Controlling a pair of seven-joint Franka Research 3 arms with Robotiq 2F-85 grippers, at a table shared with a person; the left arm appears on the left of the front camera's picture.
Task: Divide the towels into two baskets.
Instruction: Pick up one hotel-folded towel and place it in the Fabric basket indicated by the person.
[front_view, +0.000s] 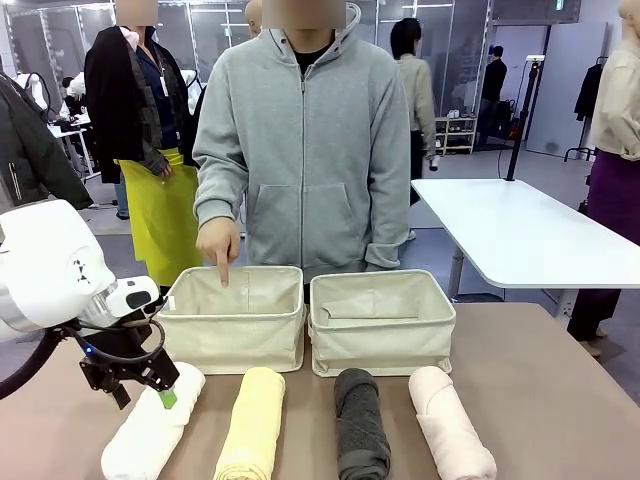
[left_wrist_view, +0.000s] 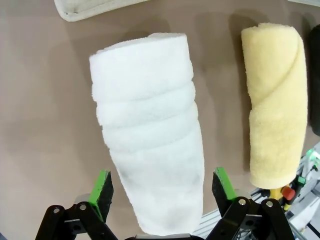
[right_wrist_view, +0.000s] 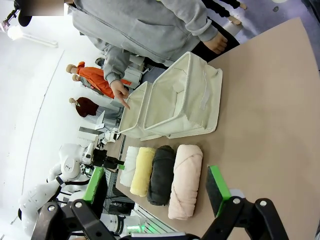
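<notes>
Four rolled towels lie in a row at the table's near edge: white (front_view: 150, 432), pale yellow (front_view: 250, 425), dark grey (front_view: 360, 428) and pale pink (front_view: 452, 428). Behind them stand two cream canvas baskets, the left one (front_view: 230, 340) and the right one (front_view: 380, 345). My left gripper (front_view: 152, 388) hangs open over the white towel (left_wrist_view: 150, 125), a green pad (left_wrist_view: 102, 187) on each side of the roll and clear of it. My right gripper (right_wrist_view: 157, 187) is open and empty, high above the table, with the four towels (right_wrist_view: 161, 172) and both baskets (right_wrist_view: 200, 100) ahead of it.
A person in a grey hoodie stands at the far side and points a finger (front_view: 222, 270) into the left basket. The yellow towel (left_wrist_view: 277, 100) lies close beside the white one. A white table (front_view: 520, 230) stands off to the back right.
</notes>
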